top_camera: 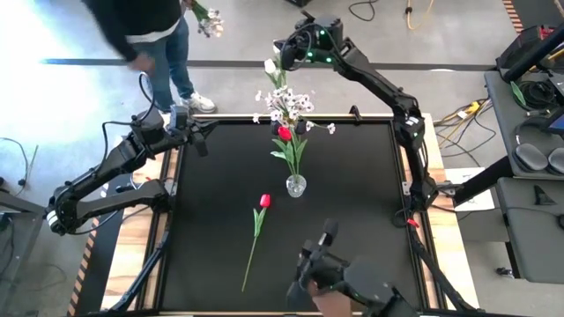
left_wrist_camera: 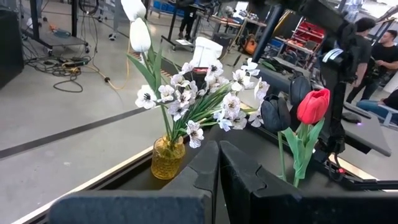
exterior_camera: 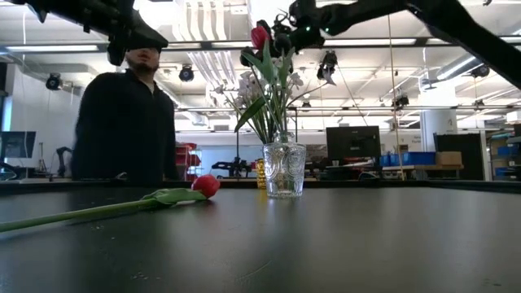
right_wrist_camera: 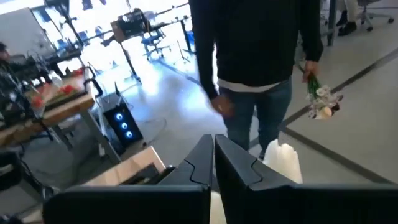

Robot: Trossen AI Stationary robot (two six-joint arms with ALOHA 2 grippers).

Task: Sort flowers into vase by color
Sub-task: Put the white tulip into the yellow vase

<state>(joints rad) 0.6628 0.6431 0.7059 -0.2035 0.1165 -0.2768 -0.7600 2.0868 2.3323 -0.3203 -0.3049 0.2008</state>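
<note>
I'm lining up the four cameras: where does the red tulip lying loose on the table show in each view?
High view: red tulip lying left of the glass vase.
Low view: flat on the table, left of the vase, bloom toward it.
Left wrist view: not in it.
Right wrist view: not in it.
Shared landmark: the vase.

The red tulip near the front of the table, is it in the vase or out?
Out. The red tulip lies flat on the black table, stem stretched away from the glass vase, which stands upright apart from it with other flowers in it.
</note>
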